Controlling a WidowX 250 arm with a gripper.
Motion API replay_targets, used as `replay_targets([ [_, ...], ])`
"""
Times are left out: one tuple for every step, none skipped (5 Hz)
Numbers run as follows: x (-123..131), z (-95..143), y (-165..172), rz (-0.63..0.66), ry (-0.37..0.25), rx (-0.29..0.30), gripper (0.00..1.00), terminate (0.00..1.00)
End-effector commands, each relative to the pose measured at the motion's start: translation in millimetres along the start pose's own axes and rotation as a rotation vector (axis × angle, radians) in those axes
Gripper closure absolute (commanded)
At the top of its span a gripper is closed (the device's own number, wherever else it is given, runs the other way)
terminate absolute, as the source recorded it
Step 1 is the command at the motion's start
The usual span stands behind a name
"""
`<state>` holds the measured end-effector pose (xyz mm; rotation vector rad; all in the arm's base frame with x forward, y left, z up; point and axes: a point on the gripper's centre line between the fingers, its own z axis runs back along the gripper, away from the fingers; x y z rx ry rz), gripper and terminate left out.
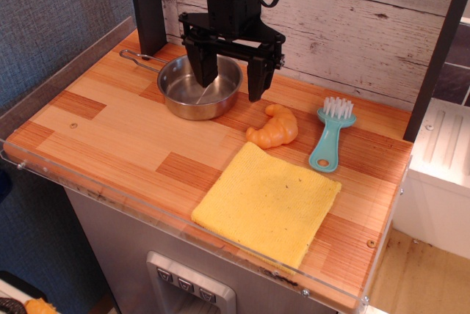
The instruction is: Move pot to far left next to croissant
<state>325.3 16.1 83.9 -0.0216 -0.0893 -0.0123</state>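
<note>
The pot [192, 94] is a round shiny steel saucepan at the back left of the wooden table, its thin wire handle [139, 59] pointing left. The croissant [274, 127], glossy orange and ridged, lies to the right of the pot, apart from it. My gripper [230, 84] is open and empty. It hangs above the pot's right rim, one finger over the pot's inside and the other finger [256, 79] outside it, toward the croissant.
A teal brush with white bristles [330, 134] lies right of the croissant. A flat yellow cloth [267, 202] lies at the front. A dark post [149, 7] stands behind the pot's handle. A clear acrylic rim [147, 215] edges the table's front.
</note>
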Motion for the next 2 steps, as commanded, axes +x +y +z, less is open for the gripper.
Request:
replay_targets([
  [-13.0,19.1,2.9,-0.022,-0.047,0.023,0.00,0.00],
  [-13.0,19.1,2.9,-0.022,-0.047,0.023,0.00,1.00],
])
